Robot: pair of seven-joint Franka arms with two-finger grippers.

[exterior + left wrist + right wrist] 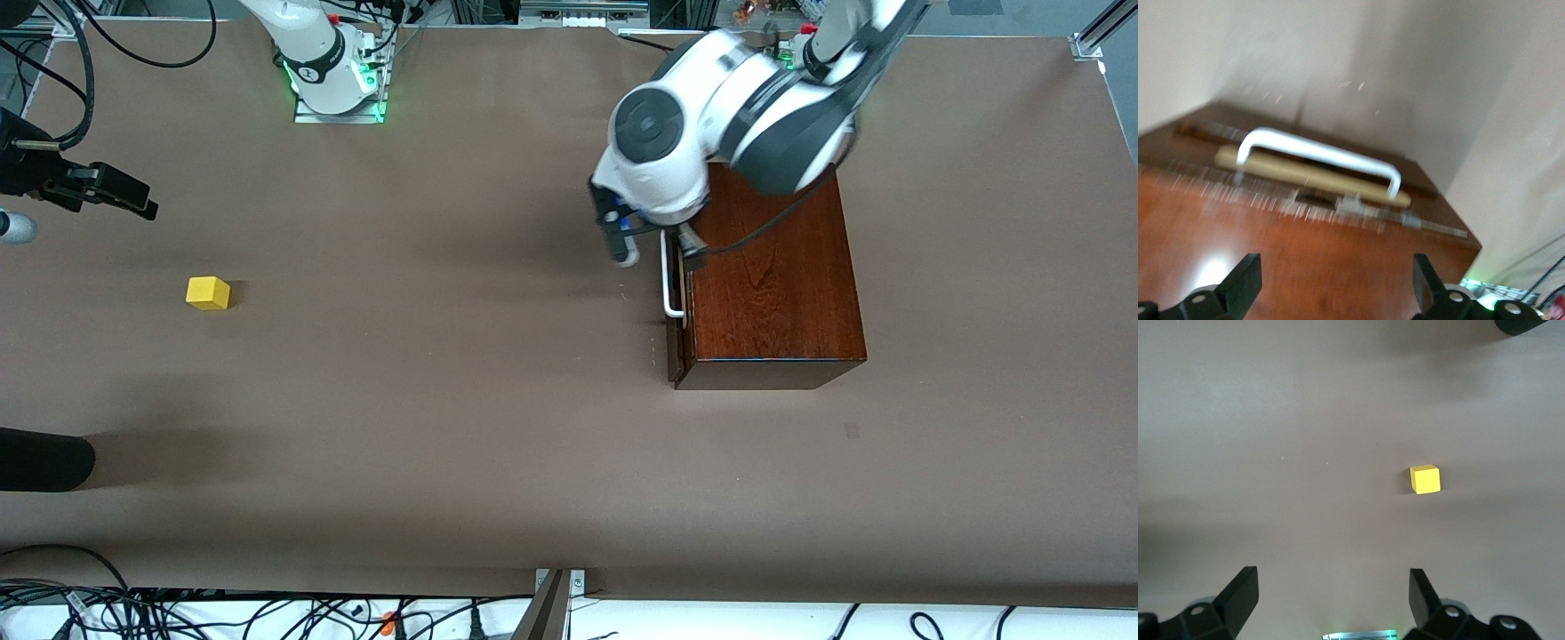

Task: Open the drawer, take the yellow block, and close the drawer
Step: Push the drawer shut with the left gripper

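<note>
The dark wooden box (773,284) stands toward the left arm's end of the table. Its drawer (677,311) is out by a narrow gap; a strip of pale wood (1313,177) shows beside the white bar handle (669,283), also in the left wrist view (1318,155). My left gripper (656,249) is open and empty, over the box's edge by the handle, not touching it. The yellow block (208,292) sits on the bare table toward the right arm's end. My right gripper (133,200) is open and empty, above the table, apart from the block (1425,479).
A black rounded object (44,460) juts in at the right arm's end, nearer to the front camera than the block. Cables (178,613) lie along the table's front edge. The right arm's base (333,80) stands at the back.
</note>
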